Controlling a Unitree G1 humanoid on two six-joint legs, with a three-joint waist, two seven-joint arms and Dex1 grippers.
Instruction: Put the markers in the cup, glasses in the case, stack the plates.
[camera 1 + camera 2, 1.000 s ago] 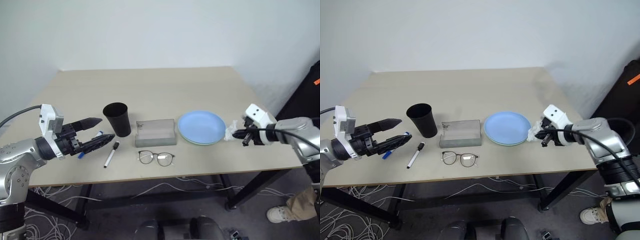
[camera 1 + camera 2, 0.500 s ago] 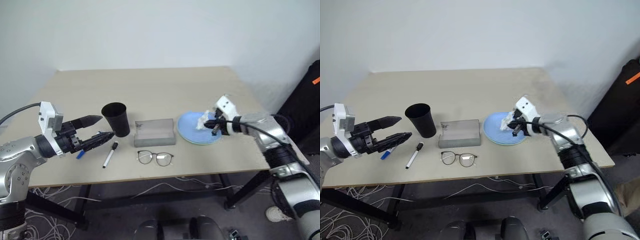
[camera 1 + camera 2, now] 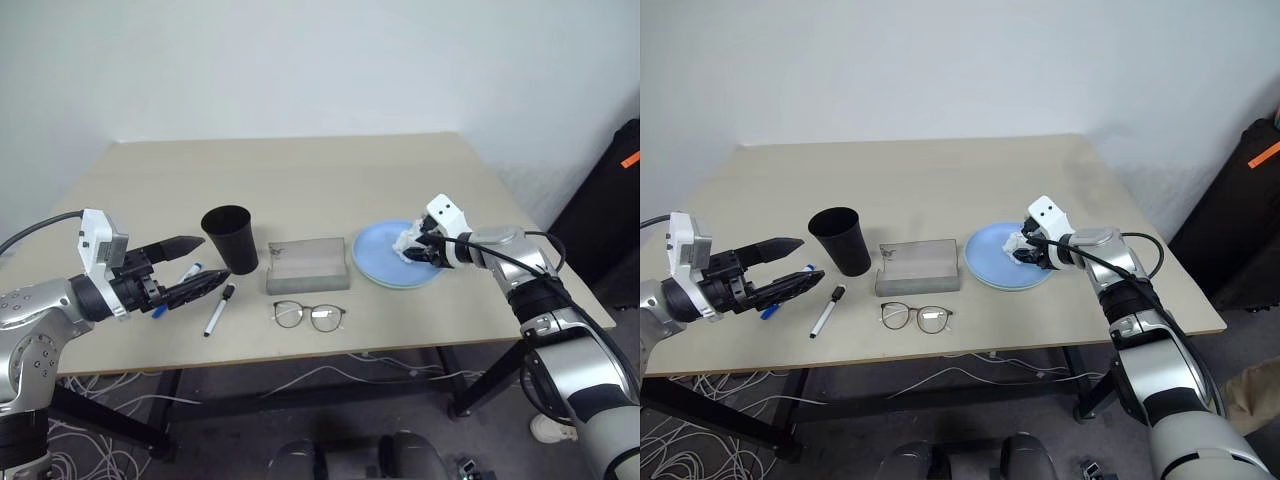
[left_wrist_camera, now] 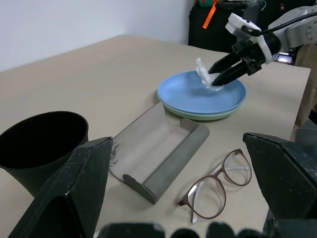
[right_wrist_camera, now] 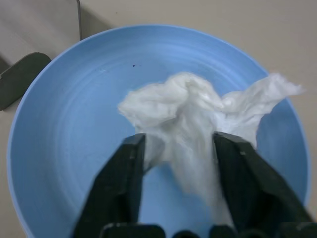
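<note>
- Left eye view: the light blue plate [image 3: 400, 267] already sits on the pale green plate [image 3: 388, 283], so the stacking looks done. The right gripper [image 3: 418, 252] hangs over the blue plate with a crumpled white tissue [image 3: 408, 244] at its tips, probably to drop it there. The left gripper [image 3: 192, 267] hovers with its fingers spread and empty above the table's left front, near the blue-capped marker [image 3: 190, 272] and the black-capped marker [image 3: 220, 306], which suggests it is waiting to pick one up.
- Right eye view: the black cup [image 3: 840, 240] stands upright and empty-looking, just beyond the markers. The grey case [image 3: 919, 267] lies open between the cup and the plates, and the glasses [image 3: 917, 317] lie folded on the table just in front of it.
- Left wrist view: the left gripper's jaws stand wide apart, touching nothing; the case's open trough faces up, ready for the glasses.
- Right wrist view: the right gripper's fingers [image 5: 124, 183] are parted with the tissue lying loosely between them above the blue plate; whether they pinch it I cannot tell.
</note>
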